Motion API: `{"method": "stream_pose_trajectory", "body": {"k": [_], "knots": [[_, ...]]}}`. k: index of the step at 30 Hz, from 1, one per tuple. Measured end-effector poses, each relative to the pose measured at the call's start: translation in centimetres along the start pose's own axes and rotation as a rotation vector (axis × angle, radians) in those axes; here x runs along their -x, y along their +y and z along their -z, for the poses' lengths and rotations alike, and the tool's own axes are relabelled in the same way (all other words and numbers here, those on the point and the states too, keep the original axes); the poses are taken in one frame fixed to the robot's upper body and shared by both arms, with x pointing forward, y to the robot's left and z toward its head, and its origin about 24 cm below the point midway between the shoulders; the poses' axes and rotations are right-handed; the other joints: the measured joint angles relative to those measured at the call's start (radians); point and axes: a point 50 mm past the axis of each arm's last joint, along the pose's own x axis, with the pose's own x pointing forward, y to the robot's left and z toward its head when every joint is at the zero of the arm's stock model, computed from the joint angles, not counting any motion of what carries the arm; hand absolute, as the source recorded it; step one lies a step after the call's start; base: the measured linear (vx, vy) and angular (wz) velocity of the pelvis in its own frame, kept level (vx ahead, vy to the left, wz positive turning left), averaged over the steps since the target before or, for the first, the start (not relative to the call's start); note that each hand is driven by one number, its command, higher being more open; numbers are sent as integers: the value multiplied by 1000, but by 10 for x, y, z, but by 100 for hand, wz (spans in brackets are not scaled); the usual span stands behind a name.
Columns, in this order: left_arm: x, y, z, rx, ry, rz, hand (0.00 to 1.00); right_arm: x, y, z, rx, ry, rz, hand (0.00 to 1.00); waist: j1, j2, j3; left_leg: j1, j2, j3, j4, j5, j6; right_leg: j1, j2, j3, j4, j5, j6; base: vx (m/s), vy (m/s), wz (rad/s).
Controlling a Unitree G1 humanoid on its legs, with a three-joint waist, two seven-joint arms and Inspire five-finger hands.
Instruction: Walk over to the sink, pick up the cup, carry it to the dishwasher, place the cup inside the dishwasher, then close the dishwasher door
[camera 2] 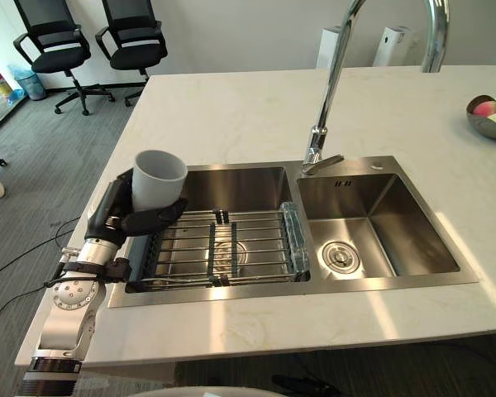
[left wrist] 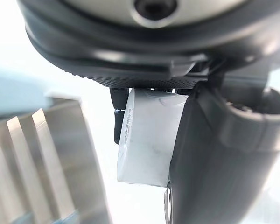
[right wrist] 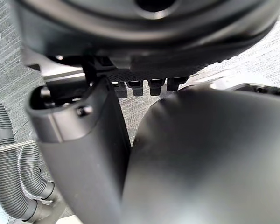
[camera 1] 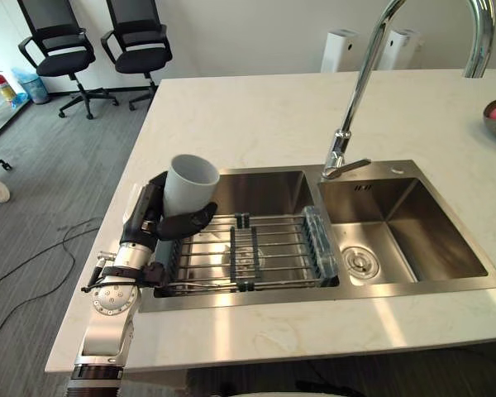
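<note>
While the pale stone countertop point(camera 1: 273, 124) frames a double-basin stainless steel sink point(camera 1: 430, 231), over the left basin's metal wire rack point(camera 1: 273, 240) the dark left hand point(camera 1: 153, 217) clasps the white cylindrical cup point(camera 1: 190, 186), mouth up. State of the right hand point(right wrist: 84, 149): open and empty.

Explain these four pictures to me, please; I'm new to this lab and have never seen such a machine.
This is a robot with two arms. The two wide pictures come from cameras in its head, looking down at a pale counter with a double sink, a tap and a wire rack in the left basin. A fruit bowl sits far right. The two close pictures come from cameras on its wrists. The left robot hand is curled round a white cup, upright at the sink's left edge. The right robot hand shows over grey floor.
</note>
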Motion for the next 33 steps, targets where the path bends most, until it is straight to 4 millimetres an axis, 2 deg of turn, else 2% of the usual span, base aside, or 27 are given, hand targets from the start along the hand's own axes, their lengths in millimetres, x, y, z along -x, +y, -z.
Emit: {"method": "stream_pose_trajectory", "body": {"k": [2, 5, 14, 33], "knots": [[6, 4, -5, 83, -41, -47, 0, 0, 0, 1, -4, 1, 0, 100, 3, -1, 0, 0, 0, -3, 0, 1, 1, 1, 0, -2, 0, 0, 0, -23, -30, 3], [11, -2, -15, 145, -94, -64, 0, 1, -1, 3, -6, 3, 0, 100, 10, -2, -1, -5, 0, -8, 0, 5, 1, -2, 0, -2, 2, 1, -1, -25, -25, 4], [14, -5, -43, 270, -271, -99, 0, 2, -6, 7, -40, 5, 1, 100, 18, -1, -21, -29, 5, -14, 0, 18, 2, -30, 6, -5, 15, 6, -9, -29, -20, 2], [16, -3, -44, 284, -281, -129, 0, 3, -8, 12, -32, 11, -16, 100, 21, 1, -35, -38, 4, -43, 1, 37, 6, -28, 8, -31, 17, 10, -14, -19, -13, 4]]}}
